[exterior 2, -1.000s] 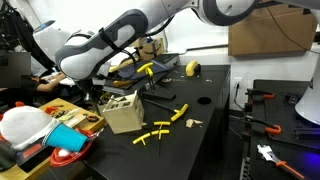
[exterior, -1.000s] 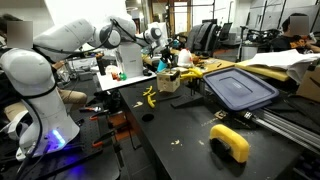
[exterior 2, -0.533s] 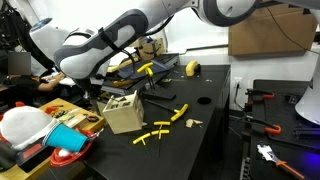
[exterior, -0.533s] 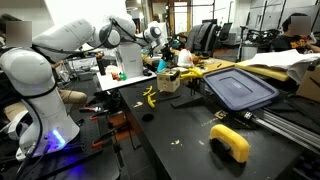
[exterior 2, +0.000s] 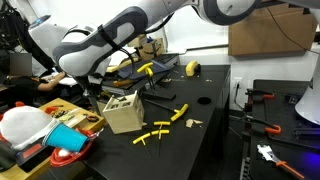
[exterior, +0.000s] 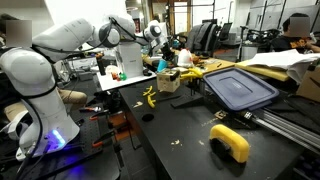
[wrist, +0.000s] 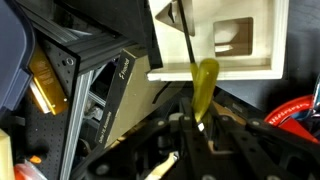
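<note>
In the wrist view there is one gripper (wrist: 200, 126) at the bottom. Its jaws are clenched on one yellow-handled screwdriver (wrist: 205, 84). The screwdriver's dark shaft goes up over one wooden box (wrist: 258, 58). The tip is out of view. The box has two holes, and its top is cut off by the edge. One red thing (wrist: 292, 110) peeks in at the side, too cut off to name.

In an exterior view, the wooden box stands on the black table (exterior 2: 205, 140). I count four loose yellow screwdrivers (exterior 2: 177, 113) on the table: three just beside the box and one farther back. There is one blue cup (exterior 2: 68, 157). The gripper shows below the big white arm (exterior 2: 100, 48), but what it holds is hard to see.

In an exterior view, there is one grey-blue lid (exterior: 240, 88) and one yellow roll (exterior: 230, 142). The box and gripper are far off and small. The yellow tools by the box are too small to count.
</note>
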Controlling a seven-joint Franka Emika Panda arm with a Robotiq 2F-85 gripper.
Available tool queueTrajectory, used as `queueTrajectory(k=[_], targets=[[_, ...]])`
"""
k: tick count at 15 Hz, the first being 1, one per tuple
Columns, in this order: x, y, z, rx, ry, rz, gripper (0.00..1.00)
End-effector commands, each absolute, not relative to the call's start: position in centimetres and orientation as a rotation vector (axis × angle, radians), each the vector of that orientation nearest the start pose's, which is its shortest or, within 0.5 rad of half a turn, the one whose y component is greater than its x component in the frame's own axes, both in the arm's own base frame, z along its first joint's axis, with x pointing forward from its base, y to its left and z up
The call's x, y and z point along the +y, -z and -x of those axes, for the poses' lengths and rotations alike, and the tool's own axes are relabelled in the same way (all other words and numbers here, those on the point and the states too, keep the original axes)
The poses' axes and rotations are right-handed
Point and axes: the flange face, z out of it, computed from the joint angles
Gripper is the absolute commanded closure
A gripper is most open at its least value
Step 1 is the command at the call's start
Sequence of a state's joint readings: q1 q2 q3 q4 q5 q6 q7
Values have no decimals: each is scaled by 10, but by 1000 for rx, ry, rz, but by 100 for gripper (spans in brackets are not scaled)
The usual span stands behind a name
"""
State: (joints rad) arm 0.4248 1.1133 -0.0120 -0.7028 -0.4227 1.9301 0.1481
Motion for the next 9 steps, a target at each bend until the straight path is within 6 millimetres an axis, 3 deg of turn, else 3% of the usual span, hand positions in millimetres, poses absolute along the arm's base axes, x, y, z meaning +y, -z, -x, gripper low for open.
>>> queueTrajectory(k=[1, 9], targets=[[295, -321, -750, -509, 328, 3423, 96], [275, -348, -761, -189, 395, 3291, 96]])
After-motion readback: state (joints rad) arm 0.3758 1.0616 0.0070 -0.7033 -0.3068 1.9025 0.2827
